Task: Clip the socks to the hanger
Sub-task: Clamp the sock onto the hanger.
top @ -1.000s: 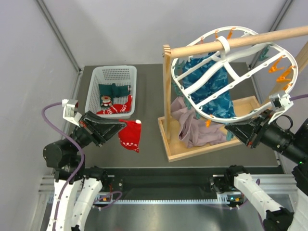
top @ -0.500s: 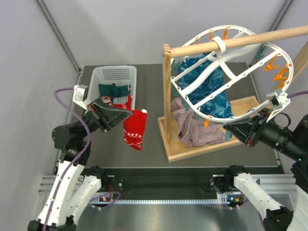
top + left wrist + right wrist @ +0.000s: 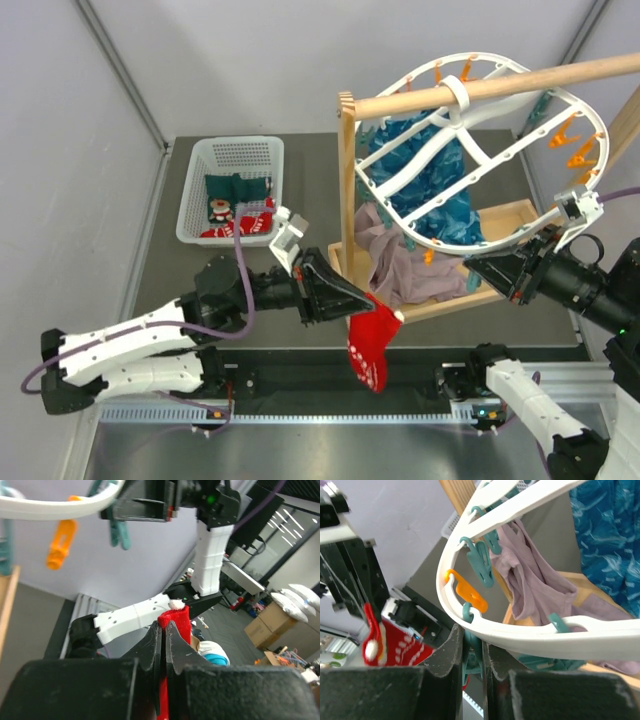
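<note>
My left gripper point(image 3: 366, 306) is shut on the cuff of a red sock with a white pattern point(image 3: 370, 352), which hangs near the table's front edge. In the left wrist view the red sock point(image 3: 176, 625) sticks up between the closed jaws of that gripper point(image 3: 164, 628). The white oval hanger point(image 3: 470, 150) hangs tilted from the wooden rod. My right gripper point(image 3: 478, 272) is shut on a teal clip point(image 3: 474, 655) under the hanger's lower rim point(image 3: 530, 630). An orange clip point(image 3: 467, 594) hangs just beside it. More socks point(image 3: 235, 205), red and dark green, lie in the basket.
A white perforated basket point(image 3: 193, 190) stands at the back left. The wooden stand point(image 3: 347, 200) with its rod point(image 3: 520, 80) carries the hanger; a teal-blue cloth point(image 3: 440, 180) and a mauve cloth point(image 3: 400, 265) hang over its tray. The red sock hangs left of the right gripper.
The left arm has swung from beside the basket to the right and toward the front, carrying the red sock to just below the hanger's lower rim. The right gripper has stayed put.
</note>
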Tool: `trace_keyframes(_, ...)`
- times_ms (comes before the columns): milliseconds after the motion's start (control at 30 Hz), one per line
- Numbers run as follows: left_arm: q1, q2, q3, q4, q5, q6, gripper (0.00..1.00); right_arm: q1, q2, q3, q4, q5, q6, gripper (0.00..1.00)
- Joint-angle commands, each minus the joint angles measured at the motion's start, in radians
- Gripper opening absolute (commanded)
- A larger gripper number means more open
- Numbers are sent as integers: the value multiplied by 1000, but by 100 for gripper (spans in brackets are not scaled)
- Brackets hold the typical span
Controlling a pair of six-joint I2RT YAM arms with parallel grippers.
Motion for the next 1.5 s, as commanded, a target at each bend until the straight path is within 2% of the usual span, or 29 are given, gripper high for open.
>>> trace_keyframes(0,-108,121,-13,218,-83,79,0,20,5,-23,84,-79,54,0)
trace_keyframes(167,-188,319,96,379,-84,79,0,18,-35,-71,201,-190,139,0)
trace_keyframes(367,-228,445,199,402,-158,124,0,20,-39,-57,196,-199,152,0)
trace_keyframes(600,-226,457,256,372,-178,151,0,18,-53,-71,189,-205,142,0)
trace_keyframes(700,-226,456,244,419,-204,150,0,18,-59,-75,190,-210,143,0)
trace_keyframes(933,-226,450,285,321,-224,187,0,18,-58,-52,186,-210,154,0)
trace_keyframes(1233,-225,393,259,234,-296,199,0,18,-50,-34,161,-207,137,0)
trace_keyframes(1467,-222,372,250,231,-312,185,0,18,-38,-29,127,-218,119,0)
